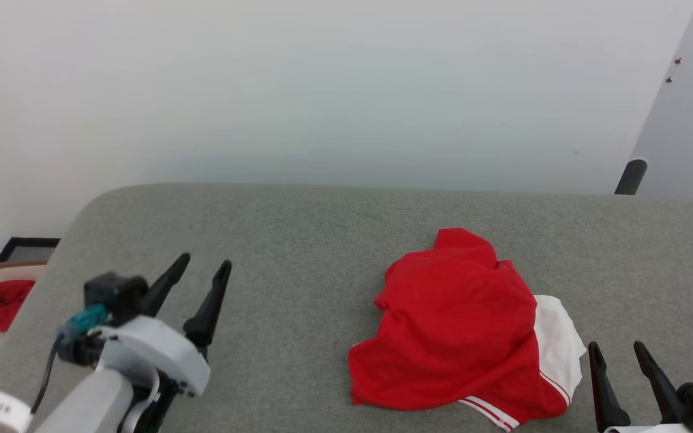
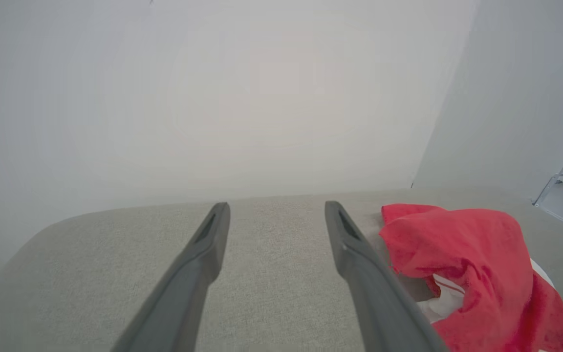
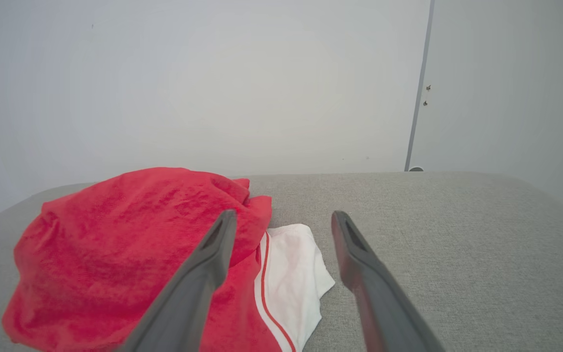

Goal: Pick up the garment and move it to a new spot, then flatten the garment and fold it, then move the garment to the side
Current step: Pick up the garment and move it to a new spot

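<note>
Between the left fingers [image 1: 209, 304] and the right fingers [image 1: 603, 385] the garment [image 1: 455, 325] lies crumpled in a loose heap on the grey fabric-covered worktop [image 1: 298, 252], much nearer the right pair than the left. Both pairs are spread wide and released, with nothing between them. From the left fingers the heap sits well apart, off to their right, with bare grey cloth in the gap. In the left wrist view those fingers [image 2: 213, 234] point over bare worktop toward the pale wall [image 2: 242, 98], and the garment [image 2: 472, 249] bulges just outside the right-hand one. The white sleeve [image 1: 554, 337] spills from the side of the heap facing the right fingers, and striped trim [image 1: 491, 412] shows along the near edge. A thin strip of grey separates the sleeve from those fingers in the head view. In the right wrist view the fingers [image 3: 215, 249] frame the sleeve's edge [image 3: 293, 274], while the red bulk [image 3: 130, 234] spreads out past the left-hand one; whether that finger brushes the cloth I cannot tell. Beyond the left fingers, off the worktop's edge, a small red scrap [image 1: 0, 304] rests on a pale surface.
</note>
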Tool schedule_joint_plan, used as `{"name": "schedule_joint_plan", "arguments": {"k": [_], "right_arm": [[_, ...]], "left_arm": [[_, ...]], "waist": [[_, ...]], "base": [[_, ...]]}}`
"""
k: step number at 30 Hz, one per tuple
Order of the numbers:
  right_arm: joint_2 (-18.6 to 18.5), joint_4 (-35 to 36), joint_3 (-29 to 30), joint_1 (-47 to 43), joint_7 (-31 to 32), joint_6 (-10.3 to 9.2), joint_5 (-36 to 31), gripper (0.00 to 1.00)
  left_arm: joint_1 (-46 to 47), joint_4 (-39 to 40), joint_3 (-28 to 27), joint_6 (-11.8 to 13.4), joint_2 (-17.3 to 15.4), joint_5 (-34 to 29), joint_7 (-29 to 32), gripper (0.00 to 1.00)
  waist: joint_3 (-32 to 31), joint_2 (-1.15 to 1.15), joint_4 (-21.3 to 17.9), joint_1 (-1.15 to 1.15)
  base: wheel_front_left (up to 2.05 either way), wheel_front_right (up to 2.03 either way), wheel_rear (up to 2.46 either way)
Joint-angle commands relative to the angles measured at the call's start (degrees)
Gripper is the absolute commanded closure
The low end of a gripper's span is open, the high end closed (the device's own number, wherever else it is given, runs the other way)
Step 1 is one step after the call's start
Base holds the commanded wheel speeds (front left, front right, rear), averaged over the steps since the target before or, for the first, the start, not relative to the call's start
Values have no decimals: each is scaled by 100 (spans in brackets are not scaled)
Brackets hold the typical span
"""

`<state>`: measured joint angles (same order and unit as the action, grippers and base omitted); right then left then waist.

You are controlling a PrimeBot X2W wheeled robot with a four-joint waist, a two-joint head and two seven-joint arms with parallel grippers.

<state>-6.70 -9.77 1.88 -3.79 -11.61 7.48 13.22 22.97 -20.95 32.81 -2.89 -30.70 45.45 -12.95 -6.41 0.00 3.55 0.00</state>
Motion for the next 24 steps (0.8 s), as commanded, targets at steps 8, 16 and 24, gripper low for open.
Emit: {"name": "schedule_joint_plan", "arguments": {"k": [8, 16, 24], "right_arm": [[-53, -104, 13, -93, -52, 2, 54, 0], [-78, -140, 113, -175, -104, 2, 40, 0], [-57, -201, 233, -208, -121, 2, -17, 0]], "left_arm": [[-615, -36, -556, 250, 17, -202, -218, 0], [-1398, 573, -1847, 322, 288, -698, -222, 0], [-2019, 906, -2729, 133, 705, -1355, -216, 0]], "waist": [[-66, 0, 117, 0], [-85, 0, 197, 0], [-101, 0, 205, 0]], "base": [[0, 0, 0], [0, 0, 0], [0, 0, 0]]}}
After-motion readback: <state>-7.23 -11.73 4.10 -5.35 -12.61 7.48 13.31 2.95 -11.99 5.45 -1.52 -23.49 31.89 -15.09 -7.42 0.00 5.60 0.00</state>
